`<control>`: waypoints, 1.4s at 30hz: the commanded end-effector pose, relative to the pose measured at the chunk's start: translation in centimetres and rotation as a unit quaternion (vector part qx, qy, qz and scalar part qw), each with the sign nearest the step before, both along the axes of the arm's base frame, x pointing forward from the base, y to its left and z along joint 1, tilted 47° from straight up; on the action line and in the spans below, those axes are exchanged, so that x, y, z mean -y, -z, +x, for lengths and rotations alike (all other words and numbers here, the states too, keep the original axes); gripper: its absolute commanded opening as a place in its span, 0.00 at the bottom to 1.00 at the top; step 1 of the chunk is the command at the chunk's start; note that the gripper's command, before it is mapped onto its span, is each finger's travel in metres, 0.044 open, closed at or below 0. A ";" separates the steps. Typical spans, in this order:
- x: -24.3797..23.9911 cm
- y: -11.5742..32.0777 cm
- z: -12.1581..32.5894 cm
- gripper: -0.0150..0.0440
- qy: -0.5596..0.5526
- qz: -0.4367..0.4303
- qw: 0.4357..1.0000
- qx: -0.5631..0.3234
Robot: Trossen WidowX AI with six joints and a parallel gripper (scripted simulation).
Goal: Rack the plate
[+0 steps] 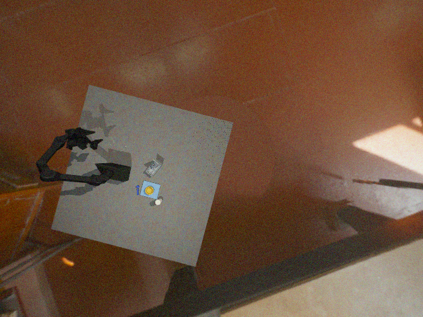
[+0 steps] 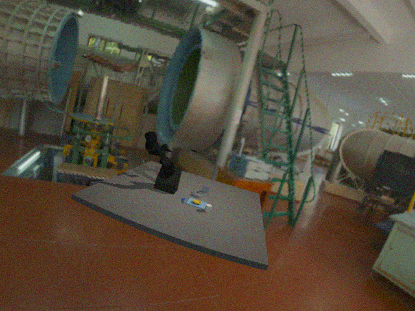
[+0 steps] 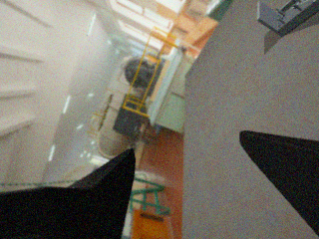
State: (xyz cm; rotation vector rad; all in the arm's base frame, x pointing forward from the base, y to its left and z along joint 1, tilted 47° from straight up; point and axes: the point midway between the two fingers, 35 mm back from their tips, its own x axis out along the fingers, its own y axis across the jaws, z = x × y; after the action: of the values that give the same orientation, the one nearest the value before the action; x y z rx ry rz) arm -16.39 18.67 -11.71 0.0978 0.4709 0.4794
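We see our black, pointed claw (image 1: pixel 97 140) (image 3: pixel 186 145) spread; ahead of it, on the matte grey tabletop (image 1: pixel 177 211) (image 2: pixel 221 230) (image 3: pixel 224 194), lies a round yellow plate (image 1: pixel 149 190) (image 2: pixel 196 201) on a flat blue square (image 1: pixel 156 195) (image 2: pixel 202 205).

Arm (image 1: pixel 51 177) (image 2: pixel 166 161) is seen bent at the elbow, folded back in a U from its base in top view; gripper (image 1: pixel 98 138) (image 3: pixel 186 145) is held raised, fingers spread wide apart, nothing gripped btwn them.
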 end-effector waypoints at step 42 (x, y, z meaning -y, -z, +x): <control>-5.3 -15.1 34.5 0.93 0.255 -0.457 0.840 -0.145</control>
State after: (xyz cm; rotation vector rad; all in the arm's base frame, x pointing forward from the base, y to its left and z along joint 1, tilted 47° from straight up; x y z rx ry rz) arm 14.44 26.33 1.73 -0.5707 0.8288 -0.2762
